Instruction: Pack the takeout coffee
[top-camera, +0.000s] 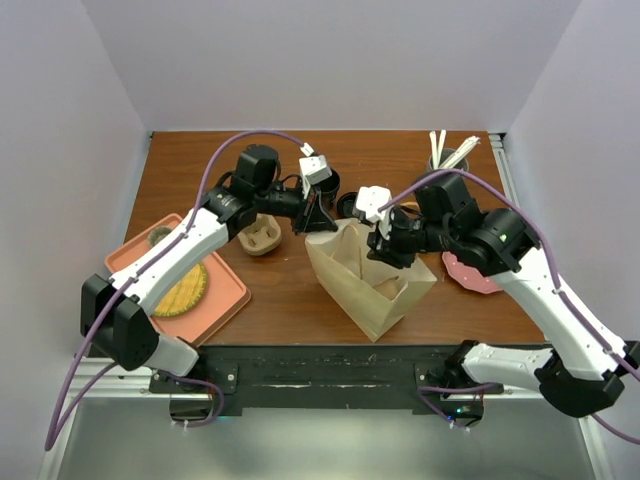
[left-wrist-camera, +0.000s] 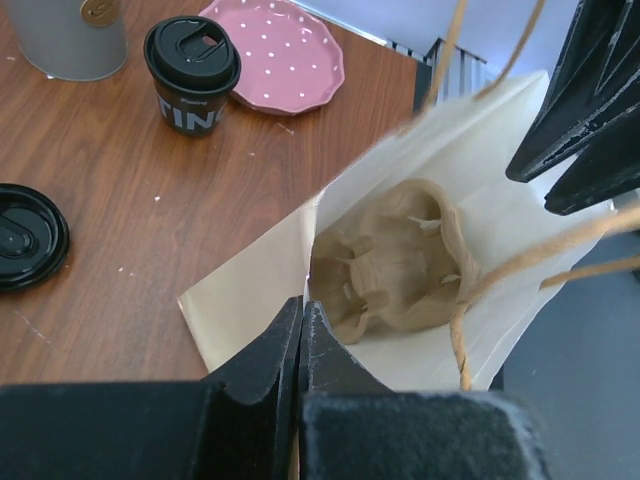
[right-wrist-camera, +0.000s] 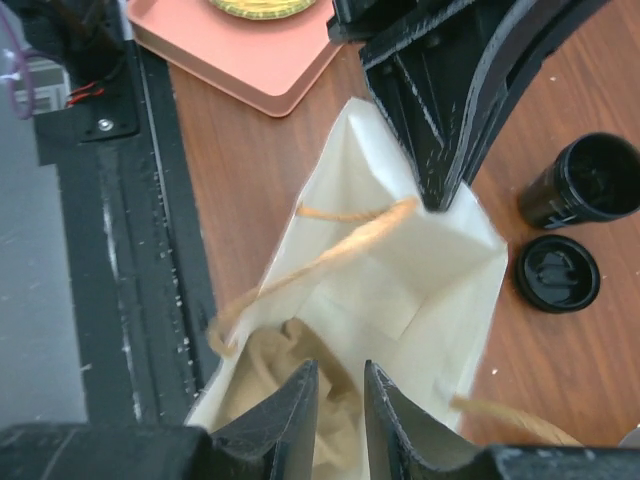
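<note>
The takeout coffee, a black cup with a black sip lid, stands on the table in the left wrist view, between a grey tin and a pink plate; the right arm hides it in the top view. A cream paper bag stands open mid-table, with a beige pulp piece inside. My left gripper is shut on the bag's rim at its far corner. My right gripper hovers over the bag's mouth, fingers slightly apart and empty.
A lidless black cup and a loose black lid sit behind the bag. A pulp cup carrier lies to the left, beside a salmon tray. The pink plate is at the right, the grey tin at the back.
</note>
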